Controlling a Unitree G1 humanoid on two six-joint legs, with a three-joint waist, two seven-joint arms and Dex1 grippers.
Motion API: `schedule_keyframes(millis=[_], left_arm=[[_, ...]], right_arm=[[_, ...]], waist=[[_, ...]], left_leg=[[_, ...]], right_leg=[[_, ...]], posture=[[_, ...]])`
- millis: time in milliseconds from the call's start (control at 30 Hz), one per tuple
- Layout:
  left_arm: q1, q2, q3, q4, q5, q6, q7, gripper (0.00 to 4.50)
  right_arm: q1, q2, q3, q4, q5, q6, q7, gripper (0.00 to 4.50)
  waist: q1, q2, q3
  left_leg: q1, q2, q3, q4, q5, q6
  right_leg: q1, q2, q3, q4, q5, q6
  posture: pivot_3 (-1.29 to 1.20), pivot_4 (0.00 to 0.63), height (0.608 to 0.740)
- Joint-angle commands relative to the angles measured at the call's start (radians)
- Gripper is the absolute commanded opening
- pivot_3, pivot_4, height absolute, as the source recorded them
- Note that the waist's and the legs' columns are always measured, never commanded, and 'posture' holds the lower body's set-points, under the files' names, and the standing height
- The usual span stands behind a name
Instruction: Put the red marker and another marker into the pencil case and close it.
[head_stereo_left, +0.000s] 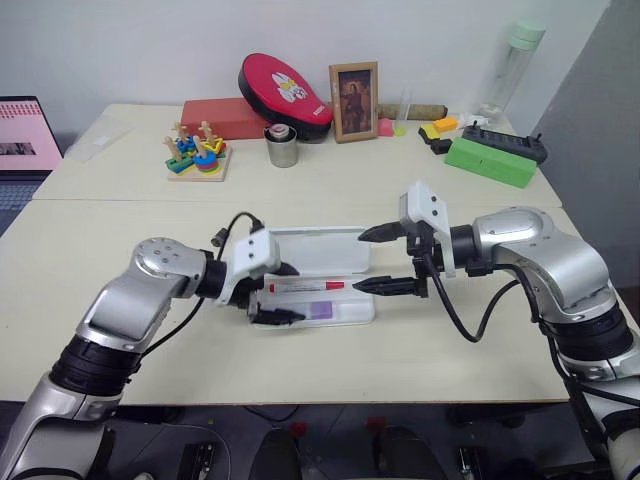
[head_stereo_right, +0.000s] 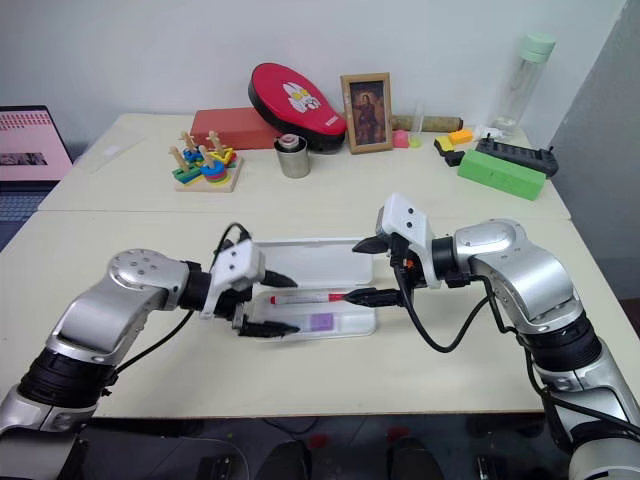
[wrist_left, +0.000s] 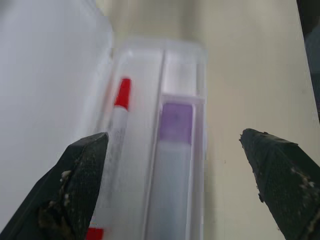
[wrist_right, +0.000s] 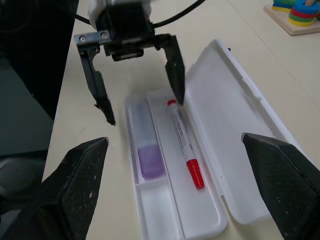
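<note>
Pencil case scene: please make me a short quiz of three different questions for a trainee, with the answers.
1. True or false: the red marker and the lavender marker share one compartment of the pencil case.
2. The lid is: A) open B) closed.
3. Fill in: both the left end effector and the right end effector are ____.

Key:
1. False; a moulded divider separates them.
2. A
3. open; neither holds anything.
</note>
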Motion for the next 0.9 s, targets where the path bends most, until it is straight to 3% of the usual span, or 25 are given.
schedule_keyframes(millis=[33, 200, 400, 667, 900], left_arm=[[-0.038, -0.075, 0.194, -0.013, -0.092, 0.105, 0.197, 4.49], [-0.060, -0.137, 0.313, 0.107, 0.027, 0.095, 0.520, 4.49], [-0.026, -0.185, 0.358, 0.262, 0.112, 0.068, 0.735, 4.49], [-0.011, -0.160, 0.318, 0.446, 0.145, -0.006, 0.721, 4.49], [-0.089, -0.157, 0.232, 0.601, 0.183, -0.081, 0.649, 4.49]], right_arm=[[-0.055, 0.025, -0.072, -0.009, 0.043, -0.023, -0.019, 4.50], [-0.151, 0.096, -0.085, 0.081, 0.034, -0.045, -0.071, 4.50], [-0.232, 0.174, -0.064, 0.184, 0.006, -0.108, -0.102, 4.50], [-0.242, 0.189, -0.046, 0.222, -0.017, -0.142, -0.090, 4.50], [-0.232, 0.197, -0.049, 0.220, -0.021, -0.146, -0.100, 4.50]], waist=[[0.000, 0.000, 0.000], [-0.004, 0.000, 0.000], [-0.001, 0.000, 0.000], [0.003, -0.001, -0.001], [0.004, -0.001, -0.001]], left_leg=[[0.000, 0.000, 0.000, 0.000, 0.000, 0.000], [0.001, 0.000, -0.001, 0.002, 0.000, 0.000], [0.001, -0.001, -0.001, 0.001, 0.000, 0.000], [0.000, -0.001, -0.001, 0.000, 0.000, 0.000], [0.000, -0.001, -0.001, 0.000, 0.001, 0.000]], right_leg=[[0.000, 0.000, 0.000, 0.000, 0.000, 0.000], [0.001, 0.000, 0.000, 0.001, 0.001, 0.001], [0.000, 0.000, 0.000, 0.001, 0.001, 0.001], [0.000, 0.000, -0.001, 0.001, 0.001, 0.000], [0.000, 0.000, -0.002, 0.002, 0.001, 0.000]], posture=[[0.00, 0.150, 0.740], [0.00, 0.150, 0.740], [0.00, 0.150, 0.740], [0.00, 0.150, 0.740], [0.00, 0.150, 0.740]])
